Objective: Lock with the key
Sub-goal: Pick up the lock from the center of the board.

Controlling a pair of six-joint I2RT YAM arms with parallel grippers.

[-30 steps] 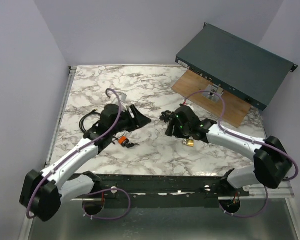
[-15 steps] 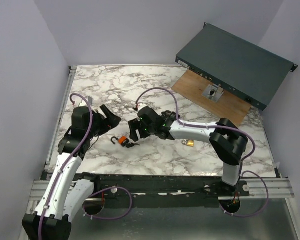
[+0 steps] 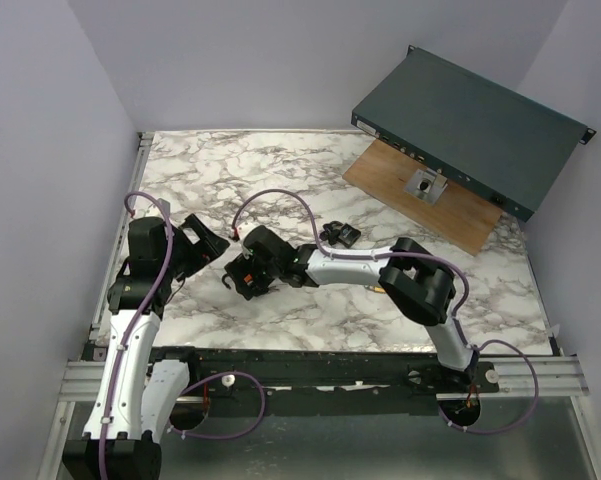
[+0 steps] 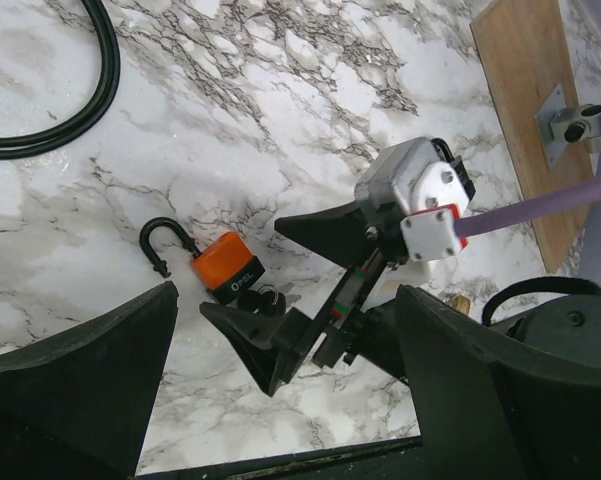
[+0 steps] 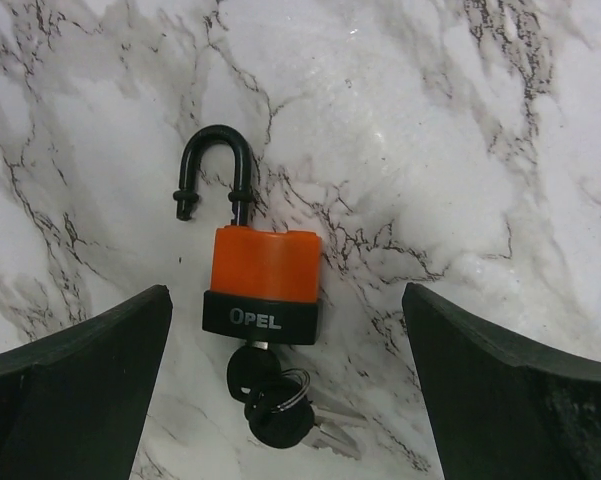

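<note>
An orange padlock (image 5: 265, 265) with a black base marked OPEL lies flat on the marble, its black shackle (image 5: 215, 165) open. A key (image 5: 248, 368) sits in its keyhole, with a second key on the ring. My right gripper (image 5: 287, 300) is open above the lock, one finger on each side, touching nothing. In the left wrist view the padlock (image 4: 228, 265) lies between the right gripper's fingers (image 4: 310, 225). My left gripper (image 3: 205, 243) stands open to the left of the lock and apart from it, holding nothing. In the top view the right gripper (image 3: 250, 275) hides most of the lock.
A black cable loop (image 4: 90, 90) lies left of the lock. A small black part (image 3: 340, 234) sits mid-table. A wooden board (image 3: 460, 215) with a metal hasp (image 3: 423, 185) and a dark green box (image 3: 470, 125) stand at the back right. A brass lock (image 4: 460, 300) is near the right arm.
The right arm swung left from beside the brass lock to over the orange padlock. The left arm drew back to the left, away from the padlock.
</note>
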